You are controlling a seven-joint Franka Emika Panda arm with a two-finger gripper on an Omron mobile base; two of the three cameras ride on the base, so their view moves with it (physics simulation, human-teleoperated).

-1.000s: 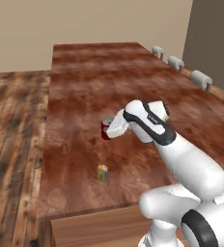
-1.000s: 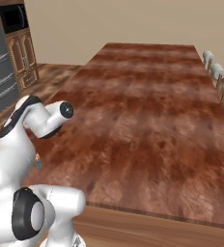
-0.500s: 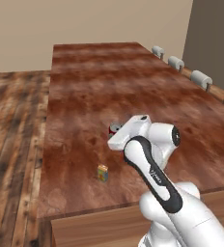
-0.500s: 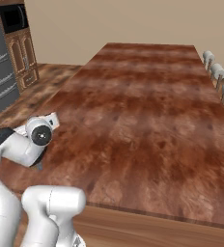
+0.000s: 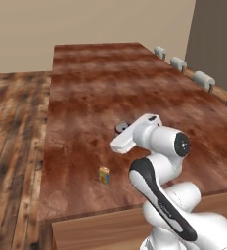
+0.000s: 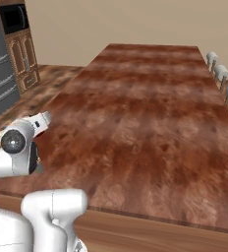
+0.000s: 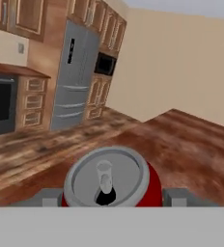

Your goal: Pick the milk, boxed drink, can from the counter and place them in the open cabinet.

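Note:
My gripper (image 7: 113,198) is shut on the can (image 7: 109,179), a red cylinder whose silver top faces the hand camera, with one fingertip (image 7: 50,198) on each side of it. In the left base view the can (image 5: 121,127) shows as a dark round end at the tip of the white hand, over the near part of the counter (image 5: 96,83). The boxed drink (image 5: 103,174), small and yellow-orange, stands upright on the counter near its front edge, left of the arm. The milk is out of view. Wooden wall cabinets (image 7: 15,14) show far off; I cannot tell whether one is open.
A grey fridge (image 7: 75,77), a dark wall oven (image 7: 105,63) and low wooden cabinets stand across the wood floor, left of the counter. Round stool tops (image 5: 203,79) line the counter's right edge. The folded arm (image 6: 17,147) sits at the counter's near left corner.
The arm has folded back toward the base and swung the hand right with the can still in the grip. The boxed drink has stayed in place.

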